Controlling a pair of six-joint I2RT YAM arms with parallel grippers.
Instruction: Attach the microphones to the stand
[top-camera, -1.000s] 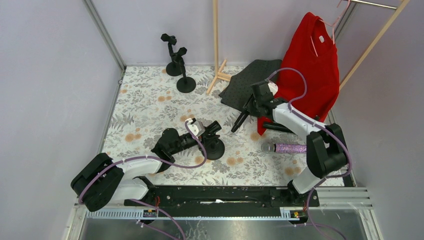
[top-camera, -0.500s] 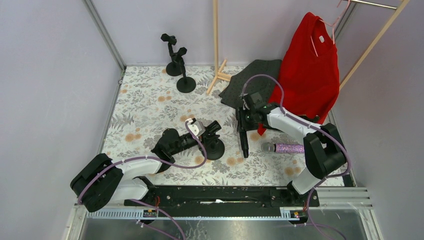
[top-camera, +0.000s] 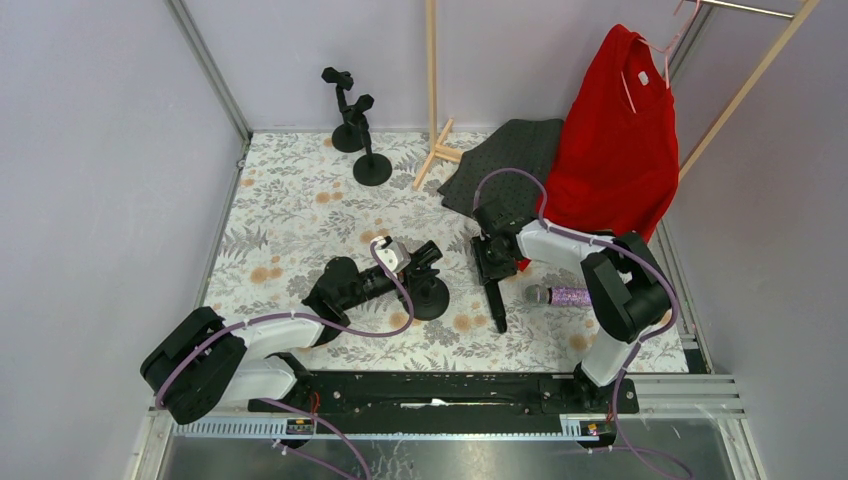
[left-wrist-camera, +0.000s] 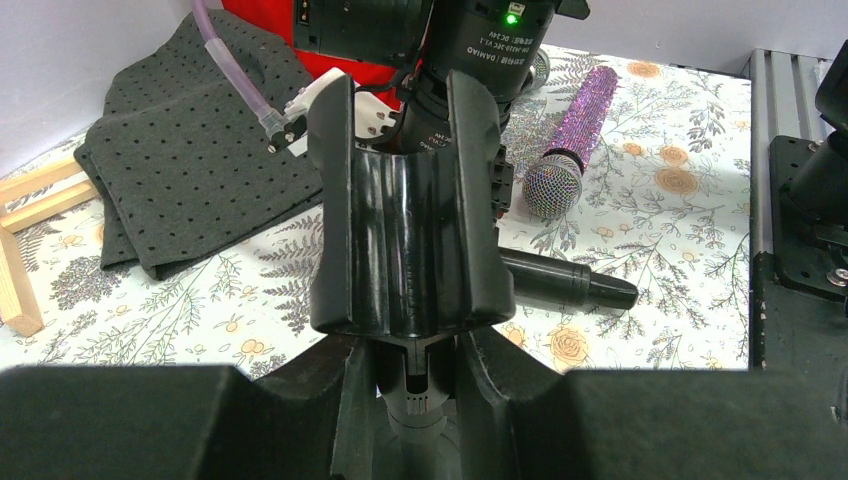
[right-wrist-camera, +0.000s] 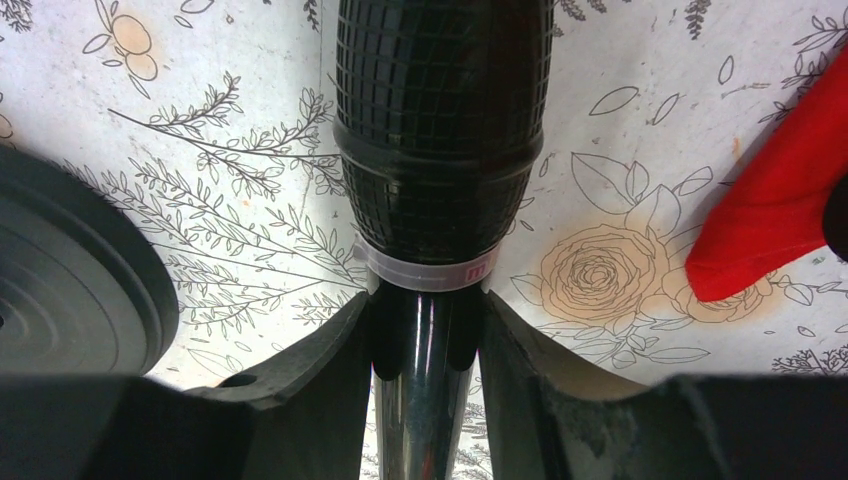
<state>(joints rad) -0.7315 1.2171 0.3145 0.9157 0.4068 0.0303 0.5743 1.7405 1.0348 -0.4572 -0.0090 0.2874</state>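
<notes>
Your black microphone (top-camera: 496, 300) now lies just right of the stand (top-camera: 432, 296), tail toward the near edge, the right gripper opening around it under its mesh head. A second ago it was angled back by the red shirt (top-camera: 620, 140), so most of the gap's closed. The left gripper (left-wrist-camera: 405, 375) hasn't budged, clamped narrow on the stand's neck below the clip (left-wrist-camera: 400, 240). The glittery mic (top-camera: 568, 296) lies on the table near the right arm.
</notes>
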